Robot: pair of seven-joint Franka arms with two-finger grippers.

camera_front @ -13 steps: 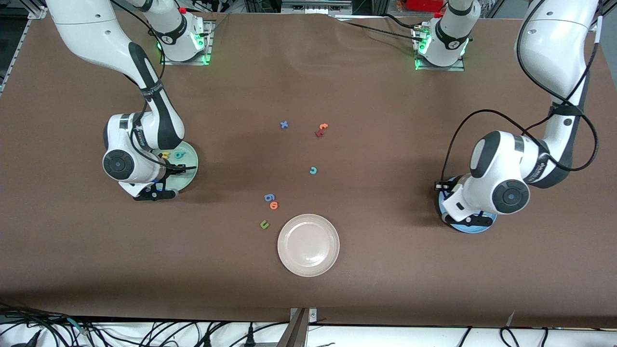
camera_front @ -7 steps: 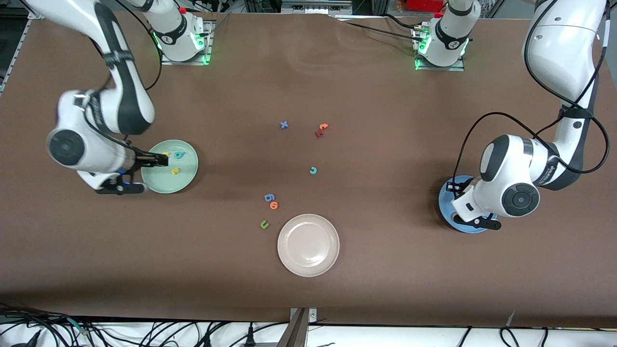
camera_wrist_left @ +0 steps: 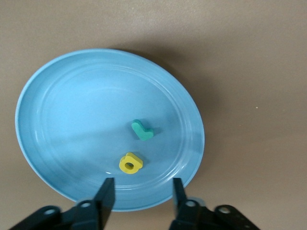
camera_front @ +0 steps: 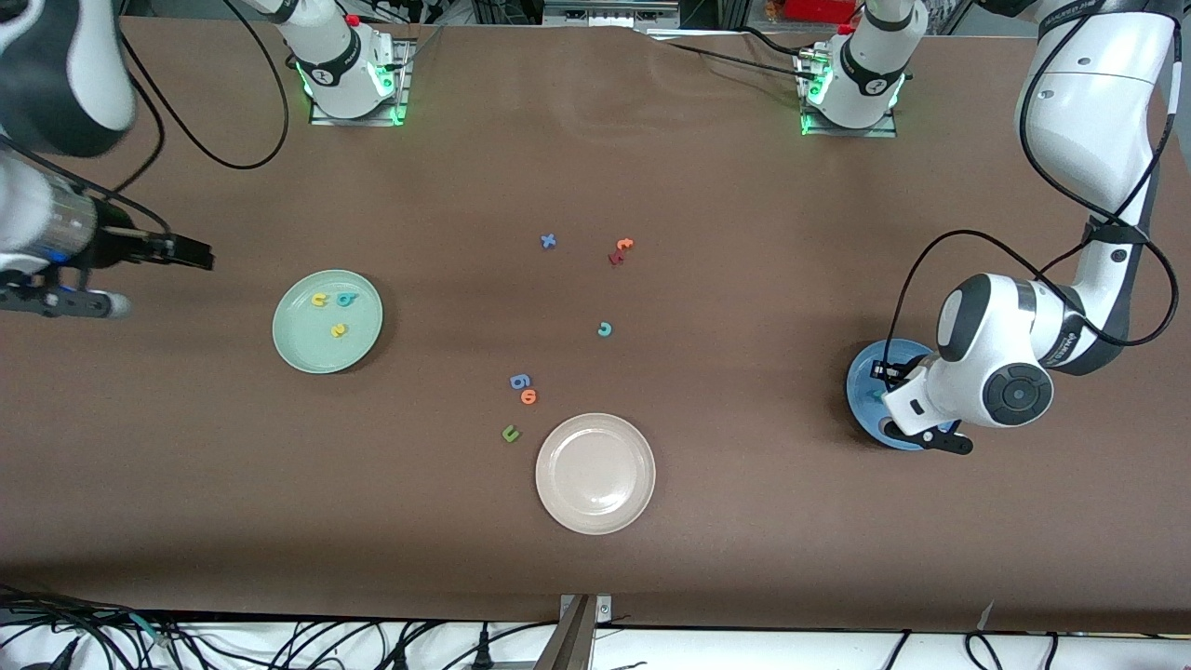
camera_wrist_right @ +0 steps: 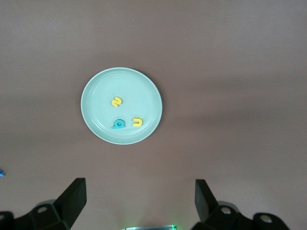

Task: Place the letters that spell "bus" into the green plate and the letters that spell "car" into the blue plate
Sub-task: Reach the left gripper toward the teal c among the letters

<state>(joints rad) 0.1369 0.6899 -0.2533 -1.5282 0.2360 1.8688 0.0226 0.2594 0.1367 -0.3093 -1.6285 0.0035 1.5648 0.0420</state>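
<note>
We see the green plate (camera_front: 327, 321) holding all of "bus": teal b (camera_front: 347, 299), yellow u (camera_front: 320, 300), yellow s (camera_front: 339, 329). The right gripper (camera_front: 191, 253), jaws wide and empty, hangs near the right arm's table end. The left gripper (camera_wrist_left: 142, 192), jaws apart and empty, hovers over the blue plate (camera_wrist_left: 62, 124), where a teal r (camera_wrist_left: 142, 130) and yellow a (camera_wrist_left: 130, 163) lie. The teal c (camera_front: 605, 328) sits mid-table. We judge it comes next: descend straight over it and pinch its outer edges.

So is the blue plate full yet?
Not yet. The blue plate holds only the teal "r" and yellow "a"; the teal "c" lies on the table.
</note>
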